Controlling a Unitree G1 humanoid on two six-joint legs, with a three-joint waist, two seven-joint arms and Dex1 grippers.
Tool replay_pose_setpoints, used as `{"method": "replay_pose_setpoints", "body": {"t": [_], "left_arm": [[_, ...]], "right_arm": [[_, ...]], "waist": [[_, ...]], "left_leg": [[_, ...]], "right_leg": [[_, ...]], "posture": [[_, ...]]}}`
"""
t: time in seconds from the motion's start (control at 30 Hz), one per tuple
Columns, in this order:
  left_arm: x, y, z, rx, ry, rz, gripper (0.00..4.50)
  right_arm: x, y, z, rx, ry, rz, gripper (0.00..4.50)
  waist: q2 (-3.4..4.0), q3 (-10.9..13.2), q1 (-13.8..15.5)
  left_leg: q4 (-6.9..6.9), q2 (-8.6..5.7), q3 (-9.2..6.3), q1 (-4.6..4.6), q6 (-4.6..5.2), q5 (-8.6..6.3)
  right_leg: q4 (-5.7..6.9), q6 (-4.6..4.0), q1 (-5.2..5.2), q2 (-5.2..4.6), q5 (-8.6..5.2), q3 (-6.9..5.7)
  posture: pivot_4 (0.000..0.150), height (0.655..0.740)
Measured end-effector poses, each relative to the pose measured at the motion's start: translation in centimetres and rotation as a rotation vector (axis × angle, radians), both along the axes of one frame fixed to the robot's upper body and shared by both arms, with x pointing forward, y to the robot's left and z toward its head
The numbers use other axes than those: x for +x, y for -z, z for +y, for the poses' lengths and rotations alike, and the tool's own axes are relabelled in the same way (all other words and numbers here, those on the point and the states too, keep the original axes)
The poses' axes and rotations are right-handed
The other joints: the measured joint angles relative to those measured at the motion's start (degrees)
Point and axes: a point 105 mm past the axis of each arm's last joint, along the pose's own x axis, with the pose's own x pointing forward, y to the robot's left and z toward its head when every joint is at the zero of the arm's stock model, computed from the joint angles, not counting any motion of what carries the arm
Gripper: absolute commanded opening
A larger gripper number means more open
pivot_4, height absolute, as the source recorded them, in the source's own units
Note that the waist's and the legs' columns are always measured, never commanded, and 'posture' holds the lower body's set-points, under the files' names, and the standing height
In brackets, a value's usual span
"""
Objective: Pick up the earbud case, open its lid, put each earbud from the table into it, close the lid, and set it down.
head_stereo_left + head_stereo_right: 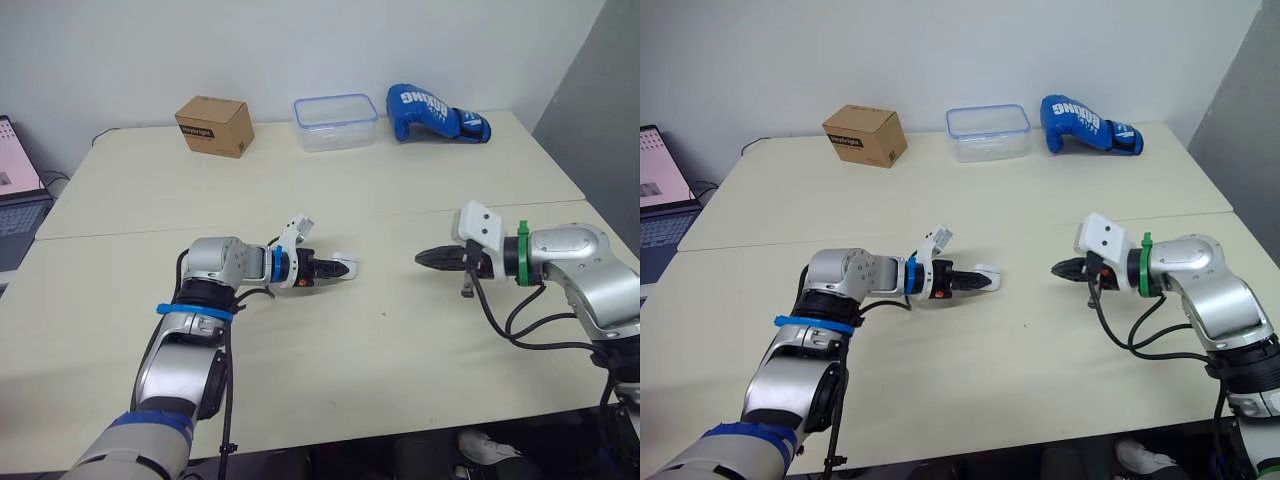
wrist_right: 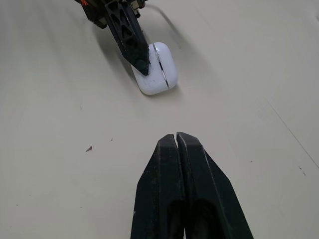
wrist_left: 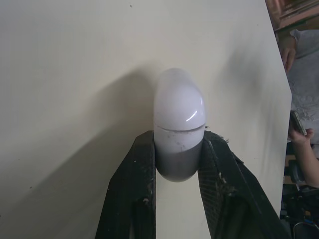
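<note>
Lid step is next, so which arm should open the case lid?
Probably right. The left gripper is shut on the earbud case, its closed lid end sticking out; the right gripper is empty, shut, and points toward it.

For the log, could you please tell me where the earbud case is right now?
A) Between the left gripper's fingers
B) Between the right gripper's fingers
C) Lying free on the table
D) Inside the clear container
A: the case sits clamped in the left gripper, while the right gripper is shut, empty and apart from it.
</note>
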Motion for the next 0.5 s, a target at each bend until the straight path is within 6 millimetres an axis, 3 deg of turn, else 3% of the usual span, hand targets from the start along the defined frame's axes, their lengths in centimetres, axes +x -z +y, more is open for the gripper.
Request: {"method": "replay_pose_setpoints", "body": {"t": [0.1,0.13,0.3,0.5], "left_arm": [[0.1,0.0,0.0,0.008,-0.004,0.003,0.77],[0.1,0.0,0.0,0.012,-0.004,0.002,1.33],[0.1,-0.1,0.1,0.068,0.006,-0.015,2.58],[0.2,-0.6,1.8,0.212,0.011,-0.083,2.58]], "right_arm": [[0.0,0.0,0.0,0.0,-0.001,0.0,0.04],[0.0,0.0,0.0,0.001,-0.001,0.0,0.0],[0.0,0.0,0.1,0.004,-0.005,-0.002,0.0],[-0.1,0.0,0.2,0.005,-0.014,-0.004,0.0]], "waist": [[-0.01,0.0,0.0],[-0.01,0.0,0.0],[0.0,0.0,0.0],[0.02,-0.1,-0.4]], "left_leg": [[0.01,0.0,0.0,0.01,0.0,0.0],[0.01,0.0,0.0,0.02,0.0,0.0],[0.01,0.01,0.01,0.06,0.0,0.0],[0.0,0.05,0.07,0.12,0.0,0.0]], "right_leg": [[0.0,0.0,0.01,0.0,0.0,0.0],[0.01,0.0,0.02,0.0,0.0,0.01],[0.03,0.0,0.05,0.0,0.0,0.02],[0.08,0.0,0.03,0.02,0.0,0.06]], "posture": [[0.15,0.7307],[0.15,0.7307],[0.15,0.7307],[0.15,0.7307]]}}
